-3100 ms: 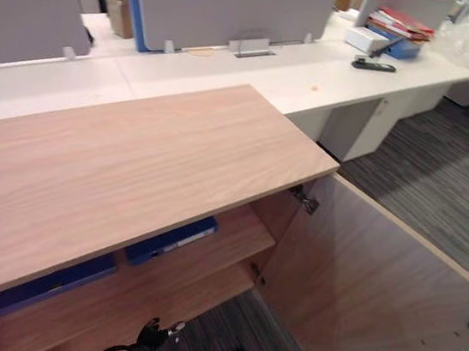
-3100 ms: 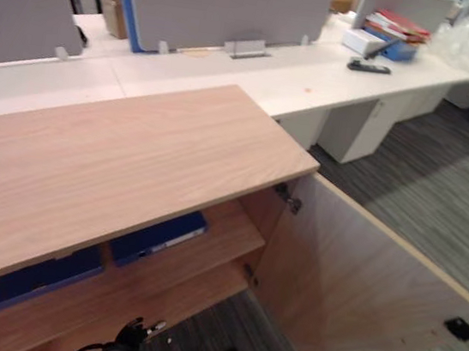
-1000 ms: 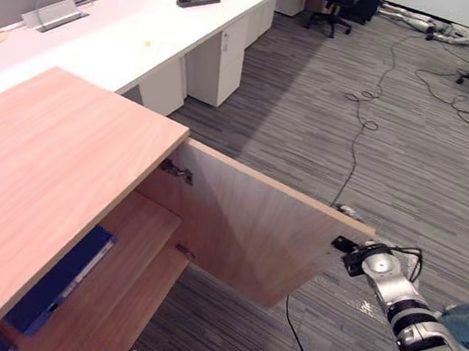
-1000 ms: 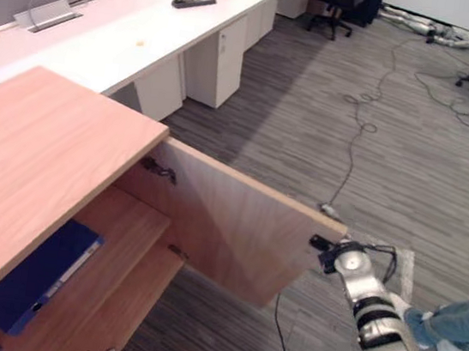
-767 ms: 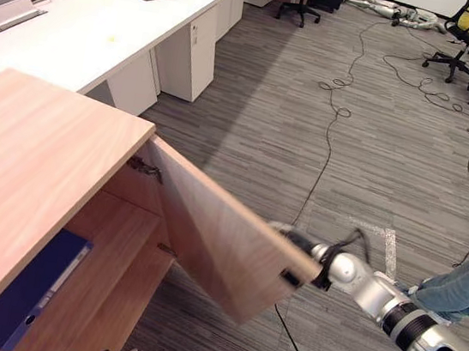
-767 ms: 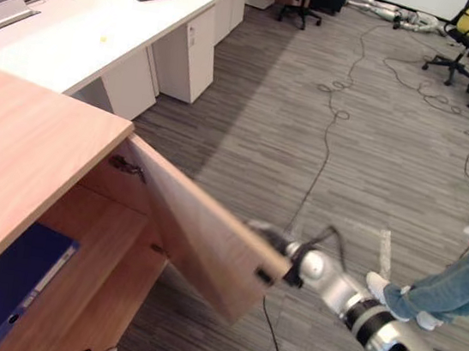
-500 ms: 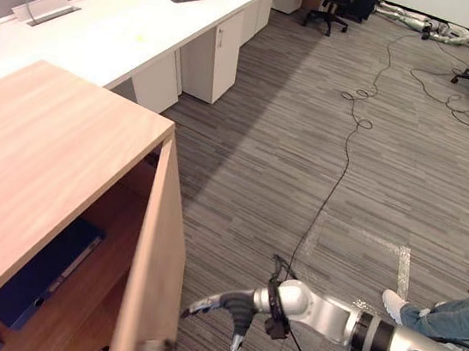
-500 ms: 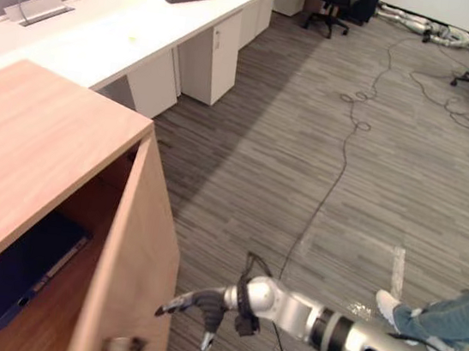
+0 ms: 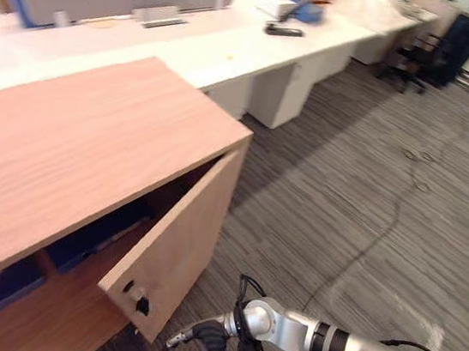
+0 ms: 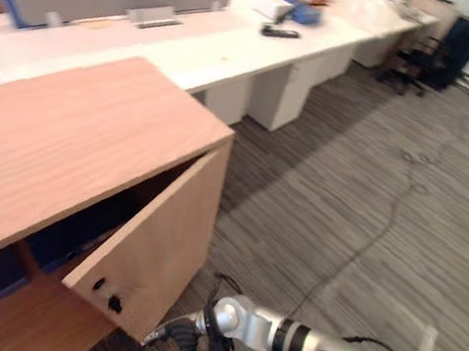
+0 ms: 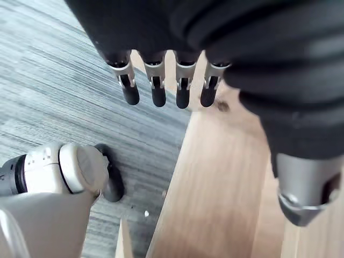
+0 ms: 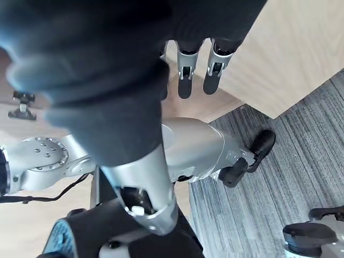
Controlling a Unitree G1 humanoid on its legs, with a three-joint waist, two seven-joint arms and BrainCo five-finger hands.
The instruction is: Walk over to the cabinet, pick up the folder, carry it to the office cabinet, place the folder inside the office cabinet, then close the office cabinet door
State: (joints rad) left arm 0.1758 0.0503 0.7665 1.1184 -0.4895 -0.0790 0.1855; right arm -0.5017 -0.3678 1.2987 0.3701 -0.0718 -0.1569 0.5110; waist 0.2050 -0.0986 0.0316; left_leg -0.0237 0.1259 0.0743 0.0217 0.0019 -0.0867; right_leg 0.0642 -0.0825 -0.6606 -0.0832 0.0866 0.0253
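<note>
1. Carpet (image 9: pixel 369 202), grey and striped, is spread wide beside a light wooden office cabinet (image 9: pixel 73 154); long white desks (image 9: pixel 234 50) are ranged behind it.
2. A blue folder (image 9: pixel 78 246) is seen on the shelf inside.
3. The wooden cabinet door (image 9: pixel 178 246) is seen ajar.
4. The right hand (image 9: pixel 211 339), fingers straight, is held just beside the door's lower free corner.
5. The left hand (image 11: pixel 183 32) is held straight-fingered above wood.

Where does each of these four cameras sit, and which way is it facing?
Left eye: head, looking down at cabinet, door ajar, carpet; right robot hand low.
Right eye: beside it, same scene.
Left wrist: along left robot hand, toward wood panel, carpet.
Right wrist: along right robot hand, toward wooden board, carpet.
</note>
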